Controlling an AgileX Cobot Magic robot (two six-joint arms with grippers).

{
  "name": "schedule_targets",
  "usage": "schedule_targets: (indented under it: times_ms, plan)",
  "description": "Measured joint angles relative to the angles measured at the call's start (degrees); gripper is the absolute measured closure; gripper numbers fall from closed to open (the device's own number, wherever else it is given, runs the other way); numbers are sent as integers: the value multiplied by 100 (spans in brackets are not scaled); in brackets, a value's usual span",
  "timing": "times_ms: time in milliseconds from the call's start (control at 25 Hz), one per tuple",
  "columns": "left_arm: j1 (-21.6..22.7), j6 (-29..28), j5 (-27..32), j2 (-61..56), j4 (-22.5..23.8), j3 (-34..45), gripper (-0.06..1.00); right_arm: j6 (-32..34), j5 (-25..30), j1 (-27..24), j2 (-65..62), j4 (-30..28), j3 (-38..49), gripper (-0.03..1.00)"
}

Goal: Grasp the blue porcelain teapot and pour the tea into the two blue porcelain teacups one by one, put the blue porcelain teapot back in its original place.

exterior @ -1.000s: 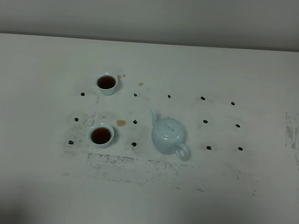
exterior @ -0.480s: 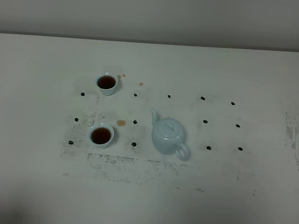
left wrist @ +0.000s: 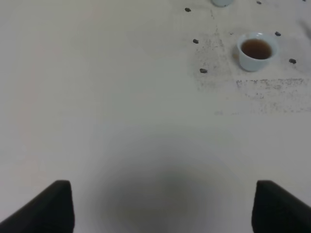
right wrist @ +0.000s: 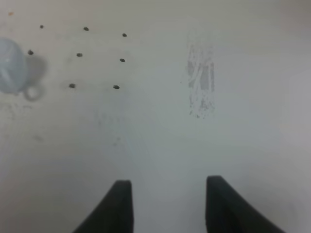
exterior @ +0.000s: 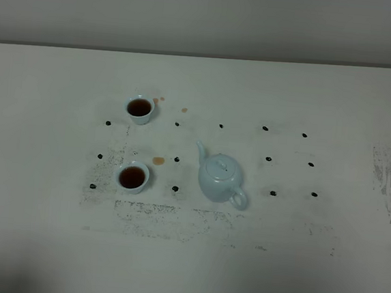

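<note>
The blue porcelain teapot (exterior: 220, 179) stands upright mid-table with its lid on, spout toward the cups and handle to the near right. The right wrist view catches its belly and handle (right wrist: 10, 65) at the frame's edge. The two blue porcelain teacups, far (exterior: 139, 109) and near (exterior: 132, 177), stand left of the pot, both holding dark tea. The left wrist view shows the near cup (left wrist: 256, 50). My left gripper (left wrist: 163, 208) is open wide over bare table, far from the cup. My right gripper (right wrist: 167, 206) is open with nothing between its fingers, well away from the teapot. Neither arm shows in the high view.
Small black dots (exterior: 268, 158) mark a grid on the white table. Brown tea drops (exterior: 158, 160) lie near the cups. Scuffed grey patches sit at the right (exterior: 388, 180) and in front of the pot (exterior: 175, 217). A grey wall closes the back edge.
</note>
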Motion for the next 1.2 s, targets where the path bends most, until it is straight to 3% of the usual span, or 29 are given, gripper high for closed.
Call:
schedule_targets:
  times_ms: [280,1200]
  plan:
    - [0,0,0,0,0,0,19,-175,-24,0,-11,312,0,60]
    - [0,-5,0,0,0,0,19,-187,-24,0,-11,328,0,60]
